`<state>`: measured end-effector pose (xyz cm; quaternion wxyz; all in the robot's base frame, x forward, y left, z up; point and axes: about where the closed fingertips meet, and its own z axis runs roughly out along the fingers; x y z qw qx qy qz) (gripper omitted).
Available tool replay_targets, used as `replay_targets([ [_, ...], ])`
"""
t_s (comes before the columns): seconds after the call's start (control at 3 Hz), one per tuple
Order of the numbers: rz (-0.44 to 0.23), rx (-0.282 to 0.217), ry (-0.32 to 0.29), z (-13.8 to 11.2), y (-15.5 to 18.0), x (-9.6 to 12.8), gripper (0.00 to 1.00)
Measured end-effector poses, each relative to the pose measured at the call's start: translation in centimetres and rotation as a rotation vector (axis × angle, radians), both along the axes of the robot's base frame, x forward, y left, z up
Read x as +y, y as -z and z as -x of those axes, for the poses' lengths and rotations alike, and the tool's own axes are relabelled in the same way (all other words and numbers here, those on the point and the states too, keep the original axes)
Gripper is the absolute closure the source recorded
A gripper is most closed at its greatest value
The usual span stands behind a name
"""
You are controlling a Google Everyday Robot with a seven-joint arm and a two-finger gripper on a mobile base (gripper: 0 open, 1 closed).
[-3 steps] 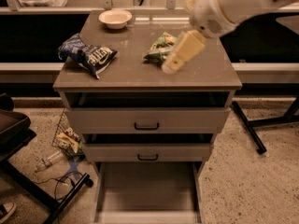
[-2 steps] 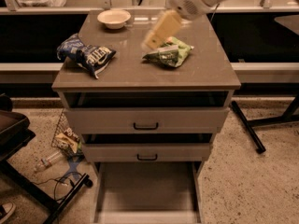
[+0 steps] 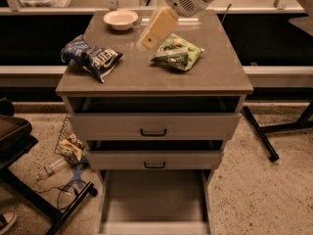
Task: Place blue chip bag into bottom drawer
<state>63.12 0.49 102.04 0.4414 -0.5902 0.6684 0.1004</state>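
— Where does the blue chip bag lie?
— On the left side of the cabinet top. Its white lettering cannot be read. It is well apart from the bottom drawer, which stands pulled out near the floor.
— And the gripper?
— It hangs over the top between the white bowl and the green snack bag. Whether it is released or clenched cannot be told.

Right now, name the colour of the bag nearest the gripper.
Snack bag: green, camera view; gripper hovers beside it.
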Motion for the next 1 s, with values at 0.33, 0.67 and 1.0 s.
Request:
replay_targets([
  [0.33,0.003,0.023,0.003,-2.5,2.7,3.0,0.0],
  [0.67,0.021,0.052,-0.034,-6.6,5.9,8.5,0.0],
  [1.0,0.01,0.122,-0.089,-10.1,10.9,14.9,0.0],
])
